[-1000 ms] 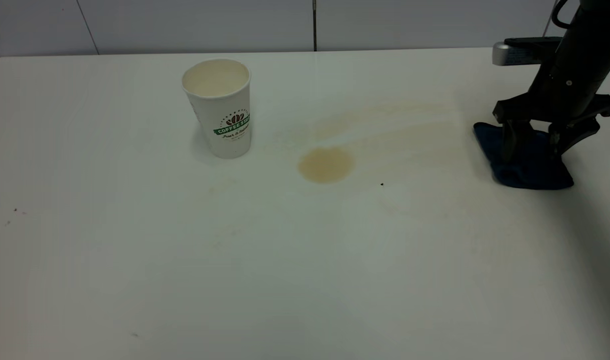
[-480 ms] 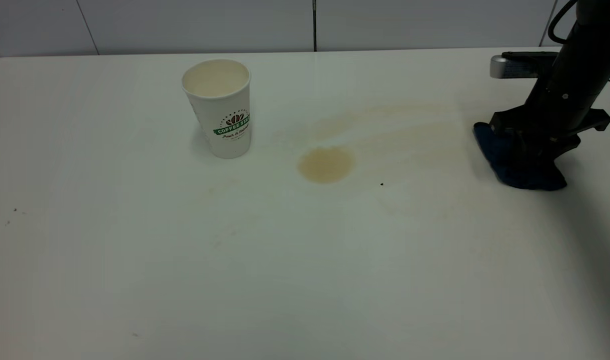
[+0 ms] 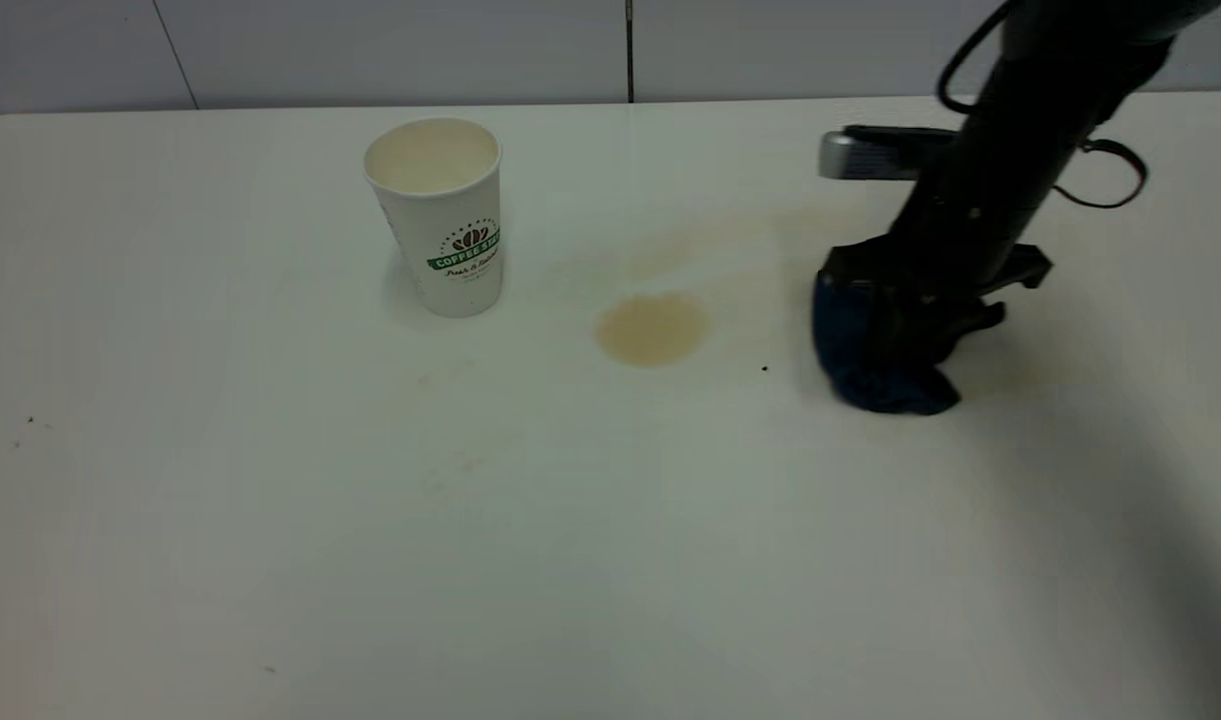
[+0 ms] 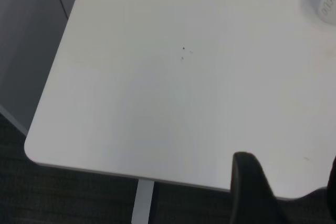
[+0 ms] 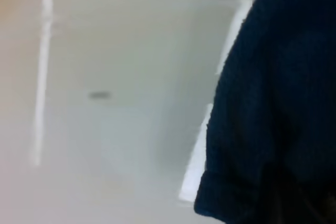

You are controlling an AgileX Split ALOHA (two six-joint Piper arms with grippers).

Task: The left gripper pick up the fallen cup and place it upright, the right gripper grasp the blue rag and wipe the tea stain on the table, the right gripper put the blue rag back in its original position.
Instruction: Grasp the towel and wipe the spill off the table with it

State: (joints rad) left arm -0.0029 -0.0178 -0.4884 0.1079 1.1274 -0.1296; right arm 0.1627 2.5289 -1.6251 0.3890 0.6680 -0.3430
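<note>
Exterior view, nearest first: the front of the white worktop [image 3: 610, 560] lies bare apart from faint specks. Farther back, the right pincer [image 3: 905, 340] stands pressed down onto the blue rag [image 3: 875, 370], its prongs closed on the bunched cloth, which rests on the worktop to the right of the tea stain [image 3: 652, 328], near it but not touching. A tiny black speck [image 3: 765, 368] sits between rag and stain. Fainter tan streaks [image 3: 710, 240] run behind the stain. Farther back on the left, the paper coffee cup [image 3: 440, 215] stands upright, well apart from the stain. In the right wrist view the dark cloth [image 5: 278, 103] fills one side of the picture.

The left pincer [image 4: 286, 192] is parked off the worktop's corner, with two dark prongs visible at the picture's edge; I cannot tell how wide it stands.

Risks, as I judge them: the bunched rag may pass the stain with only a narrow edge and smear it rather than lift it, or slip from the grip if pressed too hard. An overlong sweep could reach the cup and topple it.
</note>
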